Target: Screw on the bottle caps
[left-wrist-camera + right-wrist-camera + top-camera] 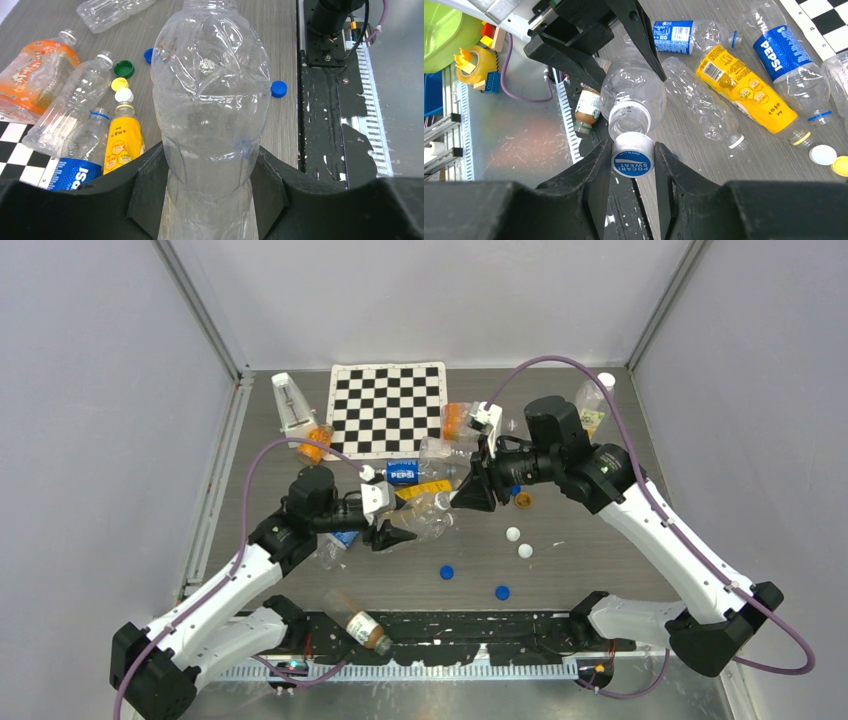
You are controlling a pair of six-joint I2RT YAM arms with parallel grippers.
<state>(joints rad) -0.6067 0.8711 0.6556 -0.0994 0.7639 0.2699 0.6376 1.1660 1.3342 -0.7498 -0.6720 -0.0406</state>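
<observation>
**Top view.** The left gripper (398, 536) is clamped on a clear bottle (432, 515). The right gripper (468, 495) faces the bottle's neck, and what its fingers hold is hidden. Near the right gripper, toward the arm bases, lie two white caps (513, 534) and two blue caps (446, 572).

**Left wrist view.** Ahead and left of the fingers lie one green cap (124, 68) and one yellow cap (119, 83). The label on a Pepsi bottle (75, 175) is cut off to "PSI".

**Right wrist view.** The fingers pinch a printed cap (633, 161), white and blue, reading "POCARI SWEAT" and "OPEN". It sits just short of the bottle's open mouth.

Clear bottle (210, 100): mouth cut off at top edge, base hidden behind jaws. Pepsi bottle (82, 150): label end hidden likewise.
</observation>
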